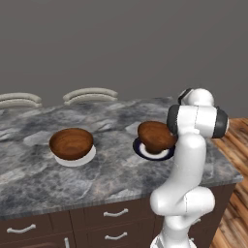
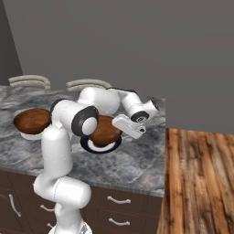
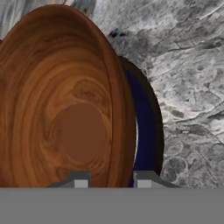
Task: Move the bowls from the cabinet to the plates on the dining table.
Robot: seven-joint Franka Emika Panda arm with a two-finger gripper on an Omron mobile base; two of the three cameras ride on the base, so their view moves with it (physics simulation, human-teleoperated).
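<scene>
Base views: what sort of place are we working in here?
Likely a kitchen or dining area: a marble-topped dining table with drawers below, wooden bowls on plates, and chair backs behind it.

Base cams flank arm, share table [image 1: 29, 179]; hand cam close-up.

Two bowls [image 1: 71, 143], two plates [image 1: 77, 159].
</scene>
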